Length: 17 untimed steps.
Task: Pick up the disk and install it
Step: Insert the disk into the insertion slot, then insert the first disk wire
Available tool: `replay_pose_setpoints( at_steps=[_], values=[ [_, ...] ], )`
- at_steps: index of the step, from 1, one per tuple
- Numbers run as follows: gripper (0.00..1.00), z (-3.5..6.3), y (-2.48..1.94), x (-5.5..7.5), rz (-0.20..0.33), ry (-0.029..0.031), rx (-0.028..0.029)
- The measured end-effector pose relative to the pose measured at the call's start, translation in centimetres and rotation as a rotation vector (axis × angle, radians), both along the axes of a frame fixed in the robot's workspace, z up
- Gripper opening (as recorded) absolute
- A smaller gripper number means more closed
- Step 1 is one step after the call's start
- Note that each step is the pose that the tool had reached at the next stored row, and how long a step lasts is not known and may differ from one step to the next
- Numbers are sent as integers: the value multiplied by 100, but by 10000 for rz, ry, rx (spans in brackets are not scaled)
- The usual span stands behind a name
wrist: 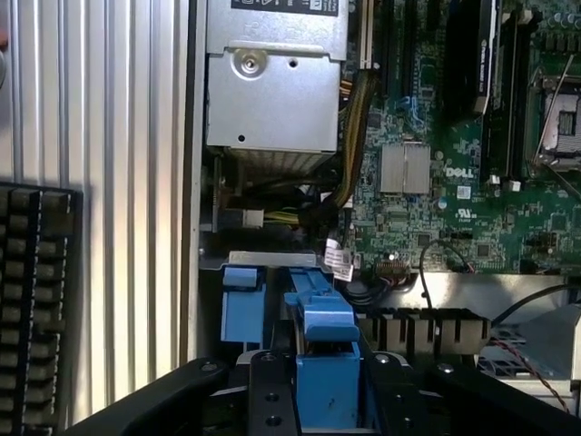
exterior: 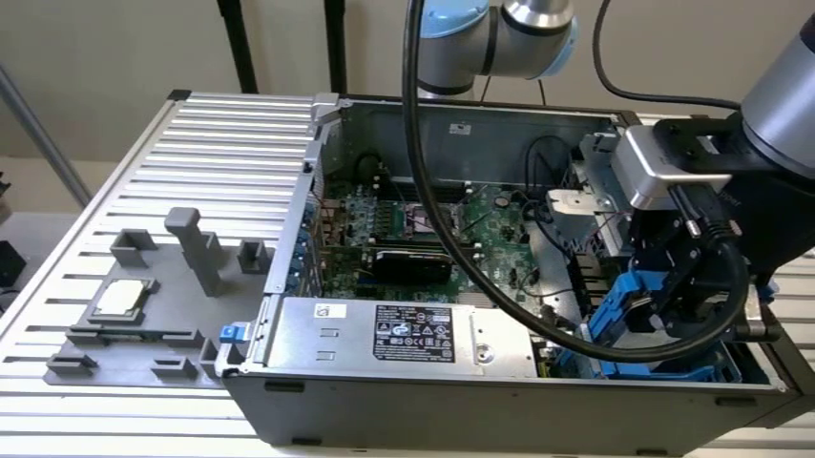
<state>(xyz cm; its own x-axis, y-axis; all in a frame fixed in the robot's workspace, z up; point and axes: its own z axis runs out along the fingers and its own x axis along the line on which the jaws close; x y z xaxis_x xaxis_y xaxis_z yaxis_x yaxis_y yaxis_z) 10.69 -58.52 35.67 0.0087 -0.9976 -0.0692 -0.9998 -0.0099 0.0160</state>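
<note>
The gripper (wrist: 327, 368) is seen closed on a blue plastic part, clamped between its two black fingers (wrist: 272, 386). That part is taken to be a side rail of the disk (wrist: 323, 318). The drive's metal body and label are hidden behind the fingers, so it cannot be told how deep the grip sits.

In the exterior view the gripper (exterior: 681, 286) is placed low inside the open computer case (exterior: 510, 410), at the corner nearest the exterior view's right. There the disk (exterior: 624, 310) is held about upright just above the blue drive bay (exterior: 662, 367). Whether the rail touches the bay cannot be made out.

The disk is judged stiff and fairly heavy for its size, since it is a metal-bodied unit, and sensitive to knocks. The plastic rails are likely to be smooth and to flex a little. A hold across both rails, near the middle of their length, is therefore judged safer than a pinch at one end, and the label face is best left untouched.

Beside the bay the silver power supply (exterior: 382, 334) with its black label is seen, and beyond it the green motherboard (exterior: 440, 229). A thick black cable (exterior: 427, 172) is draped over the case. The case is set on a slatted metal table (exterior: 217, 134).
</note>
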Motion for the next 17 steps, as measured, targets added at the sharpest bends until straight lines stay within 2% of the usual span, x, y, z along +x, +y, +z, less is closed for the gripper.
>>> replay_pose_setpoints(
  at_steps=[1,17],
  values=[
    [100,1,-1,0,-1,1,-6],
    [100,2,-2,-3,-6,2,-9]
  ],
)
